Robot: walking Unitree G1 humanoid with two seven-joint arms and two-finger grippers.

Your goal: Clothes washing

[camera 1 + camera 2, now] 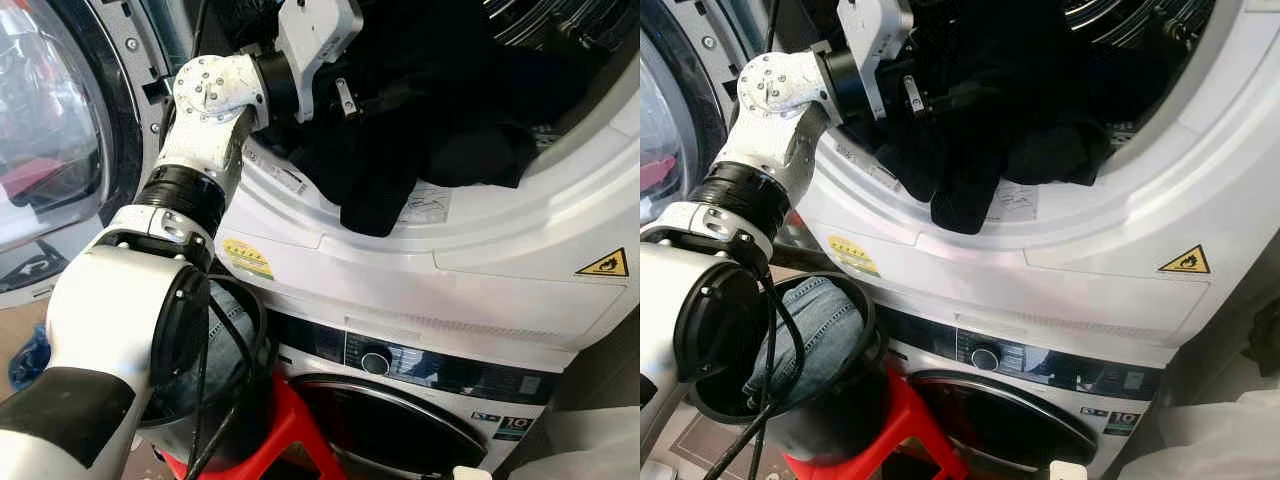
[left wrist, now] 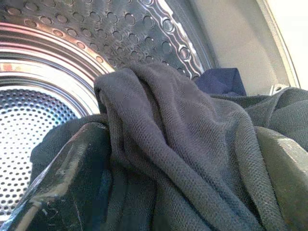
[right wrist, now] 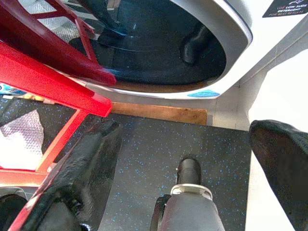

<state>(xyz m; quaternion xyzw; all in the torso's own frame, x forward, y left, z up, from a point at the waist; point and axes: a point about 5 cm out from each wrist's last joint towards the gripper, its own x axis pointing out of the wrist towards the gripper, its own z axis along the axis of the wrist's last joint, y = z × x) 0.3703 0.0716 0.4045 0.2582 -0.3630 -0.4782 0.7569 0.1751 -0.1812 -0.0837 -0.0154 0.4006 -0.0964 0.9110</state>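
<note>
- Reaching into the upper drum (image 1: 560, 30), the left gripper (image 1: 345, 100) met dark clothes (image 1: 420, 130) spilling over the door rim; soft, light, best pinched at a fold.
- Left wrist view: jaws spread, cloth (image 2: 183, 159) bunched between.
- Right wrist view: right gripper (image 3: 192, 159) idle, jaws apart, above the floor (image 3: 159, 139).
</note>
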